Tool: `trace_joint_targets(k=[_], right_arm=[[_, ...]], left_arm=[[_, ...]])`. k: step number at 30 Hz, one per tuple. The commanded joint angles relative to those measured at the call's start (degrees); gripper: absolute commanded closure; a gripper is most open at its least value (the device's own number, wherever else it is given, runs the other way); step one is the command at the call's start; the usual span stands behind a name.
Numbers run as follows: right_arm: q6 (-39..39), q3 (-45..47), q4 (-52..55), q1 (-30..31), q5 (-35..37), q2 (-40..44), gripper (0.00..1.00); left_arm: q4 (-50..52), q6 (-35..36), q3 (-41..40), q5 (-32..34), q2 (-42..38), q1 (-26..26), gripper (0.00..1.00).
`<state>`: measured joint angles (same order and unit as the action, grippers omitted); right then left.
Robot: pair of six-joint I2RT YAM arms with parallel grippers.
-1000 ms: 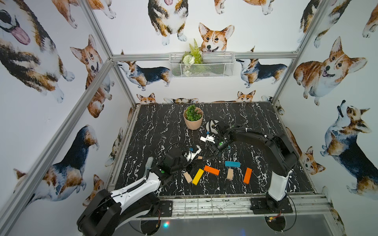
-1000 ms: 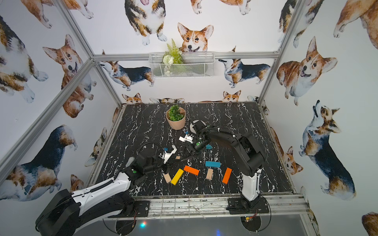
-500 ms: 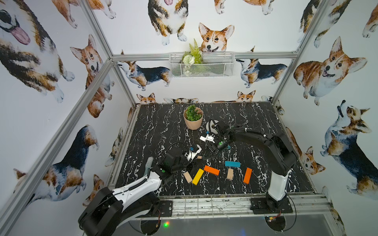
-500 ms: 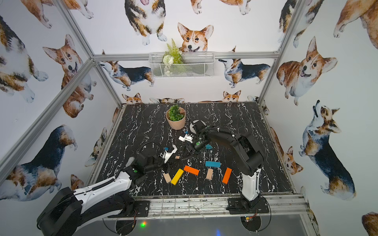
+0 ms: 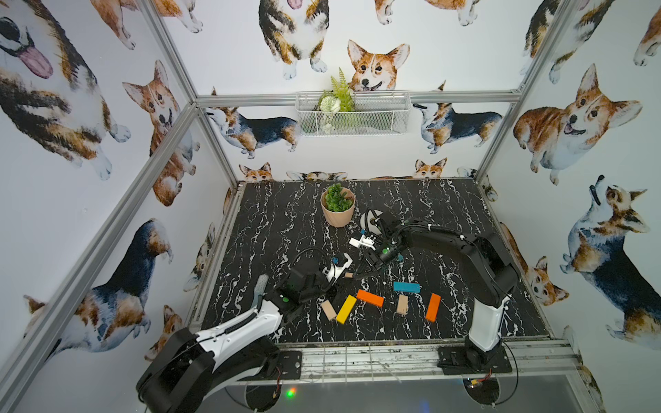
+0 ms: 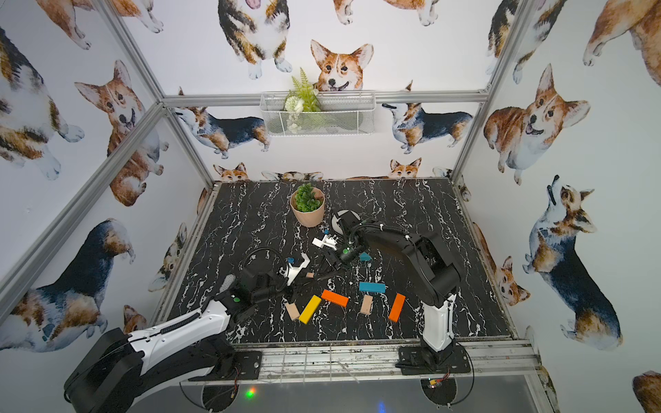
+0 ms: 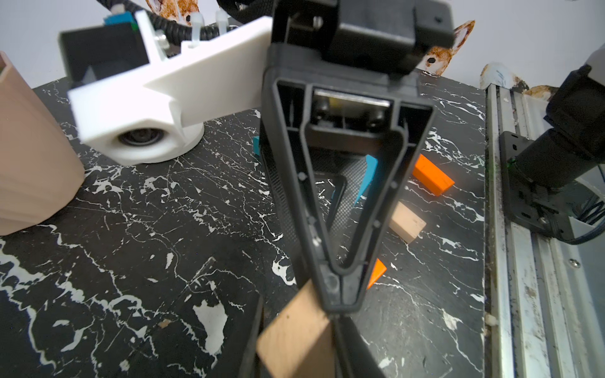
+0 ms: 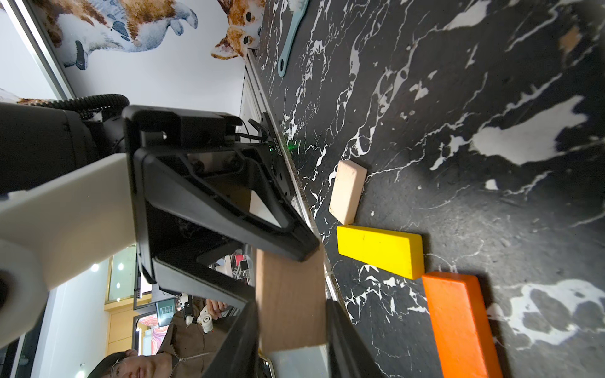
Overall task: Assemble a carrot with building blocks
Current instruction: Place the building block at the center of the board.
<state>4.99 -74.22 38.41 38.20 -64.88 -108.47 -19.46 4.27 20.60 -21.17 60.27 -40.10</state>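
**Lettering:** one small printed code (image 8: 277,148) on the left claw (image 7: 298,317) housing, too small to read.

**Arms:** left arm (image 5: 246,321) stretched low from the front edge. Right arm (image 5: 465,246) arched over, wrist dipped. The claws meet crosswise over mid-tabletop (image 5: 286,221).

**Left claw:** clamped on a plain-wood piece (image 5: 348,275).

**Right claw** (image 8: 291,301): fingers flank the same piece; whether they are pressing or slack cannot be told.

**Building blocks** (image 6: 309,309): loose in a rough row near the front.
- plain block (image 5: 328,309)
- yellow bar (image 5: 346,309)
- orange bar (image 5: 370,298)
- blue bar (image 5: 406,286)
- second plain block (image 5: 402,304)
- second orange bar (image 5: 433,307)
- blue triangle (image 6: 365,256), beside the right wrist

The right pincer (image 8: 291,307) holds a wooden block (image 8: 289,278).
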Motion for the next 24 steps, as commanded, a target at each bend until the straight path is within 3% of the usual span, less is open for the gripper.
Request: trace_joint_targets(k=[1,9,11,13,20,24], right_arm=[[-0.1,0.2,-1.2,-0.1,0.2,0.2,0.59],[0.1,0.7,-1.6,-0.4,0.8,0.7,0.46],[0.7,1.2,-2.1,-1.0,1.3,1.4,0.35],[1.7,2.2,-3.5,-2.0,1.4,2.6,0.0],[4.4,6.3,-6.8,-6.6,3.4,8.3,0.0],[3.6,7.9,-5.5,-9.6,8.7,13.0,0.01]], left_arm=[[-5.4,0.5,0.4,-0.7,-0.7,-0.1,0.86],[-5.1,0.6,0.4,-0.1,-0.8,0.0,0.87],[-5.1,0.7,0.3,0.1,-0.8,-0.1,0.87],[-5.0,0.7,0.3,0.2,-0.9,0.0,0.87],[-5.1,0.8,0.1,1.7,-0.5,-0.1,0.88],[-7.6,-0.3,0.0,4.5,2.6,0.0,0.89]])
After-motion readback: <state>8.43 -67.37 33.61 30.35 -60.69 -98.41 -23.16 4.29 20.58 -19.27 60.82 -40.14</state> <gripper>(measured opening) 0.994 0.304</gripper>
